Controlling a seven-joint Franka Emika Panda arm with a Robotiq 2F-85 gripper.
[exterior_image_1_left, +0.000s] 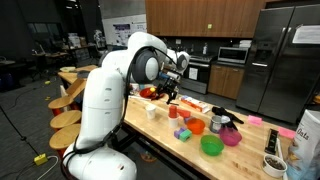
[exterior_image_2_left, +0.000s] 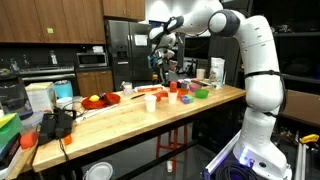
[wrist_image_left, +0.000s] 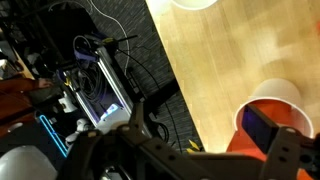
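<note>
White paper cup with an orange-red object sticking up out of it (wrist_image_left: 272, 108) stands on the long pale wooden counter (wrist_image_left: 215, 70), at four o'clock in the wrist view. Its lower edge is hidden behind a finger. The black two-fingered gripper (exterior_image_1_left: 172, 88) hangs above the counter, jaws spread wide and, as far as I can see, holding nothing. I'd call this an approach: a grasp would need the jaws shifted toward four o'clock and lowered. A second plain white cup (wrist_image_left: 195, 3) at twelve o'clock is clipped by the frame.
</note>
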